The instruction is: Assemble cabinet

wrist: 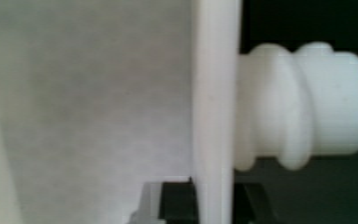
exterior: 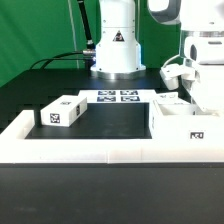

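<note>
Exterior view, black table (exterior: 115, 125), green backdrop (exterior: 30, 40), wrist view gripper (wrist: 206, 203) clamped on white cabinet panel (wrist: 87, 100).

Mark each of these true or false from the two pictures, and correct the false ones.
1. A small white box with a black-and-white tag lies toward the exterior view's left. True: the box sits on the table.
2. The table is green. False: it is black; only the backdrop behind it is green.
3. The hand grips a thin white panel. True: in the wrist view the hand has a finger on each side of the panel.
4. The marker board stands upright. False: the marker board lies flat in front of the robot's base.
5. A ribbed white knob shows beside the panel. True: the knob is in the wrist view.
</note>
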